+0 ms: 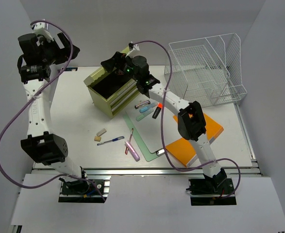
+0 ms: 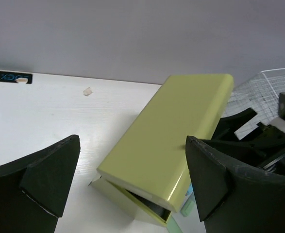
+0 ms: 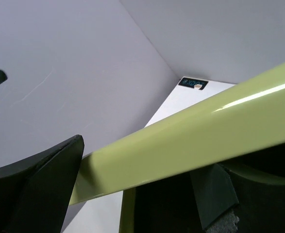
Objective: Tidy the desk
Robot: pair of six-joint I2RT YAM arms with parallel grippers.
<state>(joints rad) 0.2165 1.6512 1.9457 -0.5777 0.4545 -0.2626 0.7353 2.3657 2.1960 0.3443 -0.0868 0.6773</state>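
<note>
Well left of the drawer box [image 1: 108,92], the left gripper [image 2: 132,175] hung wide and empty. The box's raised lid [image 2: 174,133] ran crosswise between the fingers of the right gripper [image 3: 144,170], spread wide, so that arm was nearer. The desk [image 1: 74,121] lay under the box, loose pens [image 1: 110,141] before it

Bare desk [image 1: 74,116] left of the green drawer box [image 1: 114,99] leaves room to pass. Its raised lid [image 3: 191,131] crosses between the 2 spread fingers of the right gripper [image 1: 114,63]. On the right, the wire tray rack [image 1: 205,73], clipboard [image 1: 143,136] and orange notebook [image 1: 183,148] crowd the surface.
</note>
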